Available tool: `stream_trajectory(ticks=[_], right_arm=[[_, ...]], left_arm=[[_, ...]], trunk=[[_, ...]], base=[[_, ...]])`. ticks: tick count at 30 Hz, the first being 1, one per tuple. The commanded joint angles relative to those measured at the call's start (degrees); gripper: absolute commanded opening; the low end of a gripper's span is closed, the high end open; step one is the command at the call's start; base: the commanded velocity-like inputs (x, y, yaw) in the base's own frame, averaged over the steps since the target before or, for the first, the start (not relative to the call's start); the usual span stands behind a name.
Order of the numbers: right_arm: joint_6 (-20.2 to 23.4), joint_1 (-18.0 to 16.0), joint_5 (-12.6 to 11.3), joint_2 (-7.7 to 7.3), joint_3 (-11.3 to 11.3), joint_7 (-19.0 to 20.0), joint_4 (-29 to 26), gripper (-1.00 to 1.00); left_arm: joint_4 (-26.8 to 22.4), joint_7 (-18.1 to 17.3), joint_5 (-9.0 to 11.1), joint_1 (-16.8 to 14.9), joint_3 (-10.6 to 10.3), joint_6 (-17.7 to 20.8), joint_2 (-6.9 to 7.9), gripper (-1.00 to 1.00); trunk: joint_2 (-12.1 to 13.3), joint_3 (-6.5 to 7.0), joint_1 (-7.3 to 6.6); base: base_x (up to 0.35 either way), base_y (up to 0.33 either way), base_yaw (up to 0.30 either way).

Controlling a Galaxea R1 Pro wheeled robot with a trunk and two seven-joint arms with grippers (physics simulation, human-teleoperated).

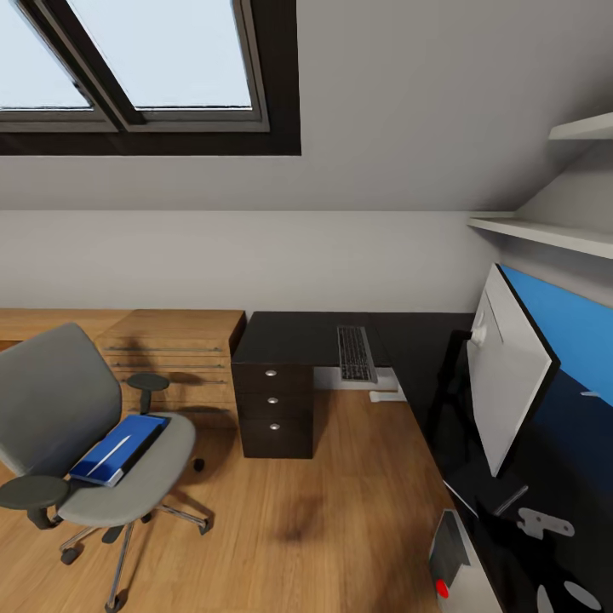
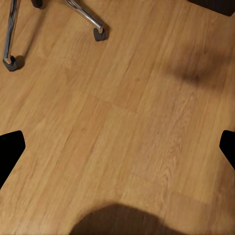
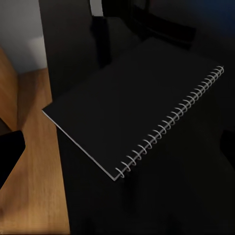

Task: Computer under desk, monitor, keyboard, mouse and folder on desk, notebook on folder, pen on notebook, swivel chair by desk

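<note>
The grey swivel chair point(image 1: 77, 409) stands on the floor at the left, with the blue folder point(image 1: 119, 449) lying on its seat. The black desk point(image 1: 289, 336) carries the keyboard point(image 1: 356, 353) on its far wing. The monitor point(image 1: 511, 375) stands on the right wing with its pale back toward me. The computer point(image 1: 451, 553) with its red light sits low at the right. My right gripper point(image 3: 117, 147) hangs open over the black spiral notebook point(image 3: 137, 103) on the desk. Over bare floor, my left gripper point(image 2: 117, 149) is open and empty. The mouse and pen are out of view.
A low light-wood cabinet point(image 1: 174, 349) stands against the wall between chair and desk. Black drawers point(image 1: 272, 409) sit under the desk's far wing. The chair's chrome legs and castors point(image 2: 99, 33) are close to my left gripper. Wall shelves point(image 1: 545, 234) hang above the monitor.
</note>
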Motion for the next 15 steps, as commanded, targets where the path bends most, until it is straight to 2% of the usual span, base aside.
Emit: stream_trajectory(ticks=[1, 7, 15], right_arm=[[-0.2, -0.1, 0.3, -0.11, -0.3, 0.4, 0.4, 1.0], [-0.3, -0.1, 0.2, -1.26, -0.3, 0.4, 2.9, 1.0], [-0.5, -0.1, 0.2, -1.59, -0.4, 0.2, 3.7, 1.0]], left_arm=[[0.0, 0.1, -0.3, 0.0, 0.4, -0.2, -0.02, 1.0], [0.0, 0.1, -0.3, 0.0, 0.4, -0.2, -0.01, 1.0], [0.0, 0.1, -0.3, 0.0, 0.4, -0.2, -0.02, 1.0]], trunk=[[-0.1, -0.07, 0.01], [-0.1, -0.07, 0.01], [-0.1, -0.07, 0.01]], base=[[0.004, 0.0, 0.0], [0.002, 0.0, 0.0], [0.0, 0.0, 0.0]])
